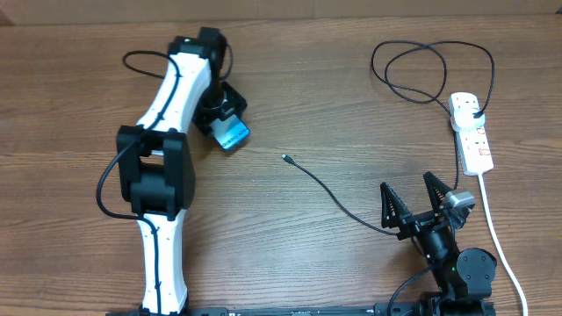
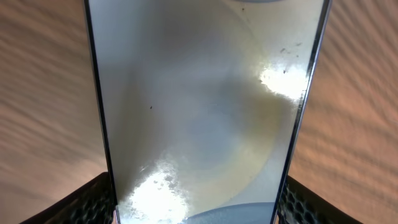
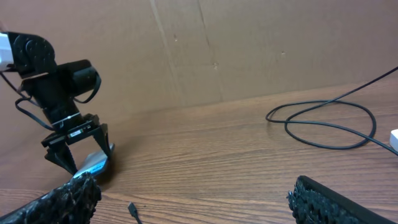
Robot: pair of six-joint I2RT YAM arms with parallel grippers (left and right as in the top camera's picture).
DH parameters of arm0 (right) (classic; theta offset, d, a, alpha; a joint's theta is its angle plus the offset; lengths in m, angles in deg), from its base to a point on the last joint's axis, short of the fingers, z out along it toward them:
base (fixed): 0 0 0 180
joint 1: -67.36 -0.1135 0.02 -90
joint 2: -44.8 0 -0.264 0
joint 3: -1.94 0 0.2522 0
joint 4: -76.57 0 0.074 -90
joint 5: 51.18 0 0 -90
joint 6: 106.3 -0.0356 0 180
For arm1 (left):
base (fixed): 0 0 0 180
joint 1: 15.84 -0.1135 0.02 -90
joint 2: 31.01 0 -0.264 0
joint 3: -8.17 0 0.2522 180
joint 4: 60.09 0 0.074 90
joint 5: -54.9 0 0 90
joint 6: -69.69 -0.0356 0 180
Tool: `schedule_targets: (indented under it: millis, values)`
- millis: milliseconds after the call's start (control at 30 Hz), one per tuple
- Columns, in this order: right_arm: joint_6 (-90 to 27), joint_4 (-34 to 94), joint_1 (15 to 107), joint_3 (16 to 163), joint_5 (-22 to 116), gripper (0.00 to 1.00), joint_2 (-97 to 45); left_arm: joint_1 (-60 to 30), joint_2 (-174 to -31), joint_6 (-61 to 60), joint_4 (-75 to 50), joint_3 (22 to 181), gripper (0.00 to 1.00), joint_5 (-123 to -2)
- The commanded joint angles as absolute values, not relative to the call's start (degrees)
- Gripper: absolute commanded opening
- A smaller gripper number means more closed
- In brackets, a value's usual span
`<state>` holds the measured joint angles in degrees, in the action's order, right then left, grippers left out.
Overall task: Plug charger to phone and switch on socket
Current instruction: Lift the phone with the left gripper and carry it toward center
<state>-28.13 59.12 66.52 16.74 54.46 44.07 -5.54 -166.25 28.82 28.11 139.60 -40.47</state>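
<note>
Currently: phone in the left tool, charger tip loose on the tabletop

Over on the left half of the wooden tabletop (image 1: 351, 70), the left tool (image 3: 86, 157) points down at the phone (image 1: 234, 135) and pinches it across its width, one finger against each long edge. In the left wrist view the pale, glossy screen fills the space between the two fingers, with glare patches on the glass. From the right wrist view the phone looks tilted, its near end low at the wood.

The charger (image 1: 329, 189) lies well apart from the phone. Its small plug tip sits loose near the middle of the tabletop. The thin black cable runs from there toward the right tool (image 1: 411, 200) and passes close by its fingers. Farther back it makes wide loops and ends in the black plug seated in the far end of the power strip (image 1: 474, 140).

The power strip lies along the right edge, and its thick white cord (image 1: 499, 241) trails toward the near side.

The right tool is held up near the front right, its fingers spread wide with nothing between them.
</note>
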Motion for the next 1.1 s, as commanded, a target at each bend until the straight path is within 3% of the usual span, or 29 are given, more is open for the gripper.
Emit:
schedule_targets:
  millis: [0, 300, 800, 867, 1067]
  values:
    - [-28.29, 59.47, 66.23, 16.15, 53.82, 1.0, 44.64, -3.05, -165.99, 27.88, 29.62, 141.13, 0.04, -40.99]
    - [-28.29, 59.47, 66.23, 16.15, 53.82, 1.0, 44.64, 2.31, -165.99, 26.76, 30.01, 141.11, 0.04, -49.8]
    - [-29.33, 59.54, 66.23, 16.15, 55.79, 1.0, 44.62, 5.3, -165.99, 26.85, 29.99, 141.11, 0.04, -50.21]
    - [-34.78, 59.58, 66.23, 16.15, 57.63, 1.0, 44.64, 5.3, -165.99, 26.85, 29.99, 141.11, 0.04, -50.24]
    - [-67.26, 59.73, 66.23, 16.15, 69.3, 1.0, 44.64, 5.04, -165.99, 25.98, 28.94, 141.13, 0.04, -56.68]
